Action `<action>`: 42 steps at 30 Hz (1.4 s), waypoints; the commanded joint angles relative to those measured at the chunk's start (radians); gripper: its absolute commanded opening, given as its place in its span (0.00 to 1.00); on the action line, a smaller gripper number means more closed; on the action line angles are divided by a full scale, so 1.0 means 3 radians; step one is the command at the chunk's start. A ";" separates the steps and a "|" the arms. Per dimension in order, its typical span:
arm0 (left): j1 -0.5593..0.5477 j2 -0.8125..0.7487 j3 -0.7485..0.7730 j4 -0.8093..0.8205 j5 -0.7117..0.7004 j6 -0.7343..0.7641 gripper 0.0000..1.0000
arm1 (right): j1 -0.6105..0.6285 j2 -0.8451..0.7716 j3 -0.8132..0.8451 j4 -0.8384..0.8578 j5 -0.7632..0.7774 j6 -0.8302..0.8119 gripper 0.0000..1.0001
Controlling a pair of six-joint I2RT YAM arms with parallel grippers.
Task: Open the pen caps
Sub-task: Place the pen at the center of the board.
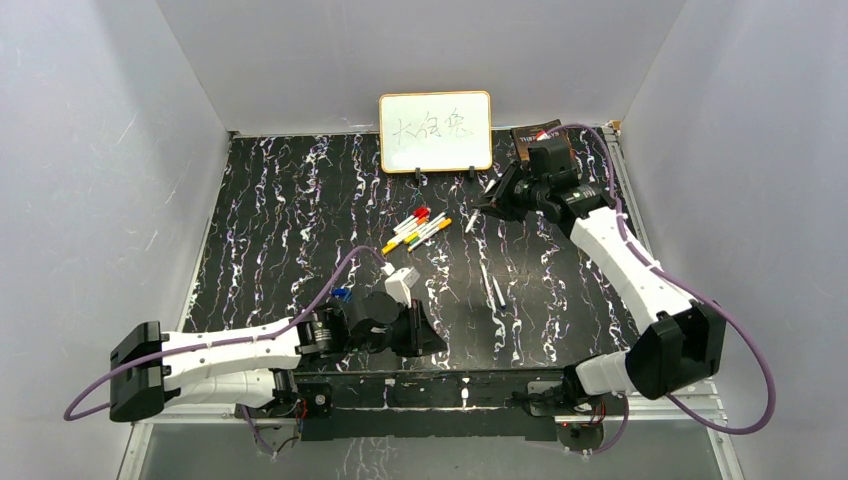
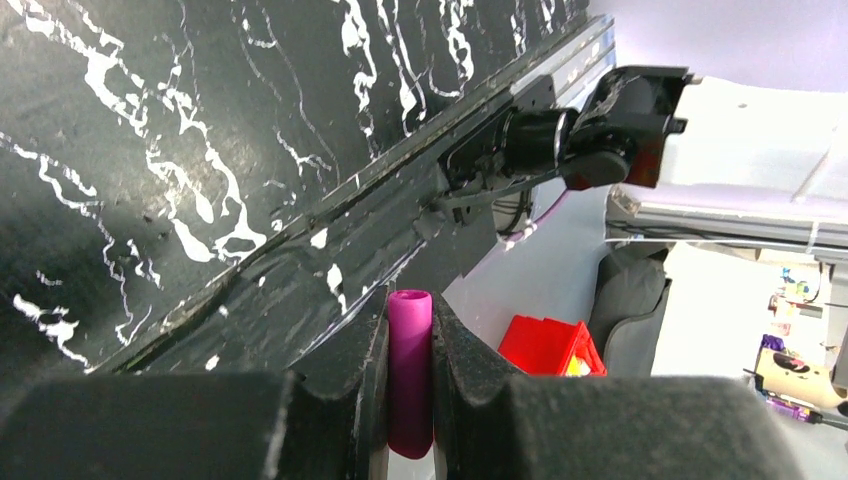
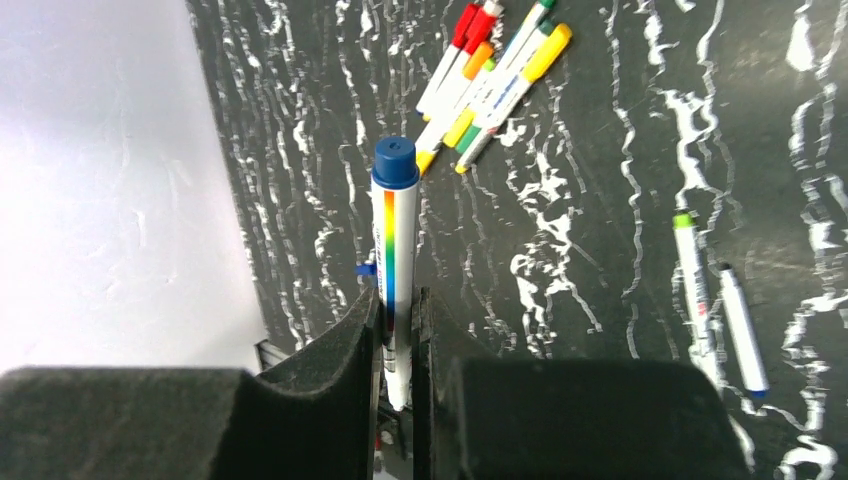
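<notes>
My left gripper (image 1: 425,335) is low at the table's near edge and shut on a purple pen cap (image 2: 409,370), which stands upright between the fingers (image 2: 352,350). My right gripper (image 1: 487,205) is at the far right, shut on a white pen (image 3: 393,270) with a rainbow label and a blue top end (image 3: 395,163). A cluster of capped pens (image 1: 420,228) with red, orange, yellow and green caps lies mid-table and also shows in the right wrist view (image 3: 495,70). Two loose pens (image 1: 492,285) lie right of centre. A blue cap (image 1: 341,293) lies near the left arm.
A small whiteboard (image 1: 435,131) stands at the back centre, with a dark packet (image 1: 535,135) beside it. The held pen (image 1: 470,222) sticks out below the right gripper. A white block (image 1: 400,282) sits on the left wrist. Grey walls enclose three sides.
</notes>
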 commanded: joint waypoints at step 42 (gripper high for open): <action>-0.0037 -0.0577 -0.0028 -0.0818 -0.0071 -0.0096 0.01 | 0.0656 0.1107 -0.0361 -0.1077 0.1634 -0.1618 0.00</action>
